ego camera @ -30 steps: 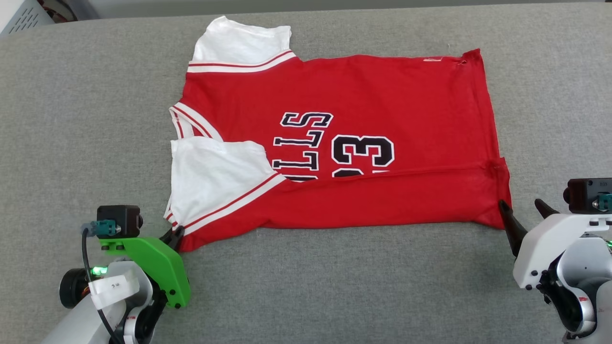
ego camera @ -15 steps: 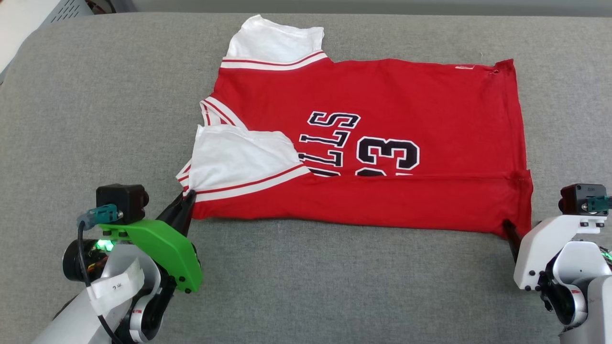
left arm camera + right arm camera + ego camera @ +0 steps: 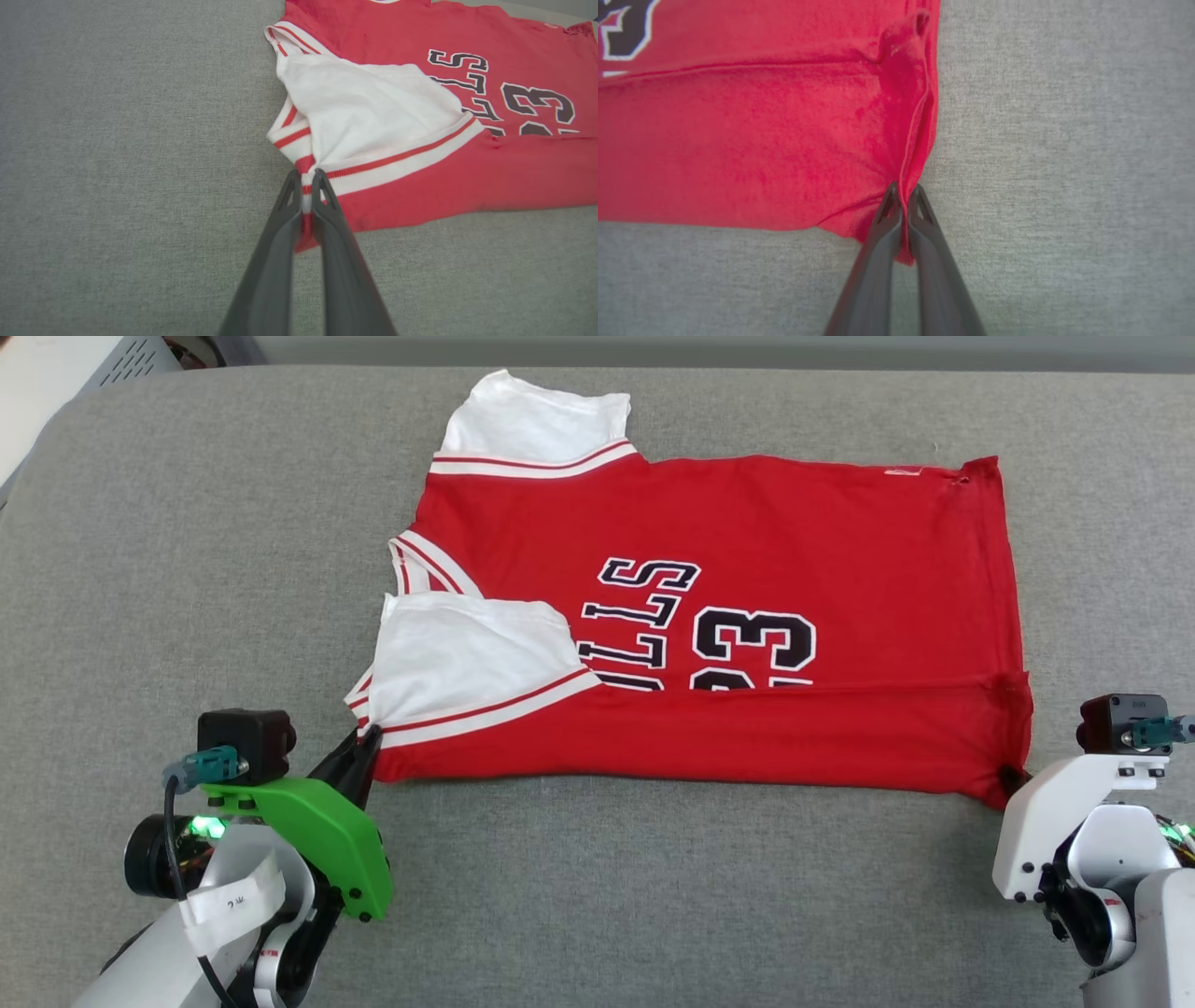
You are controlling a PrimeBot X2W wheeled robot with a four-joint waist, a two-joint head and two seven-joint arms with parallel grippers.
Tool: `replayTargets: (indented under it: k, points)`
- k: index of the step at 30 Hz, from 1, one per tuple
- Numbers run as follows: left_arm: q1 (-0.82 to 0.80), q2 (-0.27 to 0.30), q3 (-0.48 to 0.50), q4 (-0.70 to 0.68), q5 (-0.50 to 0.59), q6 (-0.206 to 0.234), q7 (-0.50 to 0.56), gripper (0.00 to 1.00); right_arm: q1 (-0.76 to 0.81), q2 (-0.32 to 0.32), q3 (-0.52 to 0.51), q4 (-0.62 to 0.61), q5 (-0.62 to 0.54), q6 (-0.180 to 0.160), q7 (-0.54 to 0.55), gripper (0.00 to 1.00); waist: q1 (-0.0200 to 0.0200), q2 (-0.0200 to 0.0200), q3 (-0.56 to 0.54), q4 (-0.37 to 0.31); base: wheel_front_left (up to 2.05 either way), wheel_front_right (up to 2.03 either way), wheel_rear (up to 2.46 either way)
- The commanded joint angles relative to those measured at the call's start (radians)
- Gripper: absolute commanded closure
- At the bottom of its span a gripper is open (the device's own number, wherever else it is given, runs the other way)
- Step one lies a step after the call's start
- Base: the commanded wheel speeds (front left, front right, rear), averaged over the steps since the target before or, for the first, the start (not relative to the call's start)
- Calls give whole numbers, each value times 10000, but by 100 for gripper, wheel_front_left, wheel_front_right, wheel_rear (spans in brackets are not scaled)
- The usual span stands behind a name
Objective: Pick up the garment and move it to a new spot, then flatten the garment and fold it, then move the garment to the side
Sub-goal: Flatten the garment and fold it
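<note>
Head view: the shirt (image 3: 747, 541) lies flat on the grey cushion (image 3: 653, 896), collar toward our left and hem toward our right. The near edge is doubled over across the lettering, and the near sleeve (image 3: 467, 653) is laid on top. The left claw (image 3: 362, 751) is on the near-left corner and the right claw (image 3: 1013, 775) on the near-right hem corner. If we raise or carry the two corners unevenly, we expect the doubled strip to sag and the fold line to skew.

Left wrist view: the fingers are clamped almost together on the striped trim at the corner. The bite is narrow and right at the edge. We can't tell how many layers are in it. If we only have the top layer, a lift would likely peel the fold open and let the sleeve flop out.

Right wrist view: the fingers are closed on the red hem corner, with the cloth puckering into the tips. There's very little fabric in the pinch. Pulling outward too hard could drag it free, and the stretchy knit could distort before it slips.
</note>
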Motion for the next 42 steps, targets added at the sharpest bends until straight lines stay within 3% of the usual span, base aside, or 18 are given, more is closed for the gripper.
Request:
replayTargets:
  k: [1, 12, 24, 36, 37, 38, 39, 42]
  points:
    - [50, 93, 27, 91, 90, -38, 14, 100, 140, -76, -121, 148, 12, -17, 26, 100, 0, 105, -174, -74, 0, 0, 0]
    - [635, 137, -237, 454, -171, -63, 293, 100, 690, -724, -274, -989, 624, -17, 722, 100, 0, 105, -1012, -207, 0, 0, 0]
    - [1915, 469, -768, 9, -626, 22, 1060, 100, 2328, -1174, -503, -2355, 1481, -17, 2200, 100, 0, 105, -1514, -185, 0, 0, 0]
    - [2063, 108, -1217, 532, -836, -267, 1319, 100, 2948, -943, -658, -2042, 1506, -17, 2509, 100, 0, 105, -1479, -176, 0, 0, 0]
    - [2033, 77, -1251, 628, -800, -290, 1298, 21, 2928, -925, -646, -1971, 1494, -17, 2478, 98, 0, 105, -1483, -184, 0, 0, 0]
    - [2001, 44, -1271, 694, -769, -303, 1270, 0, 2907, -936, -630, -1952, 1452, -17, 2391, 28, 0, 105, -1488, -188, 0, 0, 0]
    - [1954, -11, -1255, 766, -740, -305, 1181, 0, 2866, -892, -664, -1906, 1444, -17, 2301, 0, 0, 105, -1499, -195, 0, 0, 0]
    - [1745, -143, -1105, 862, -532, -338, 638, 0, 2716, -872, -610, -1947, 1452, -17, 2013, 0, 0, 105, -1560, -222, 0, 0, 0]
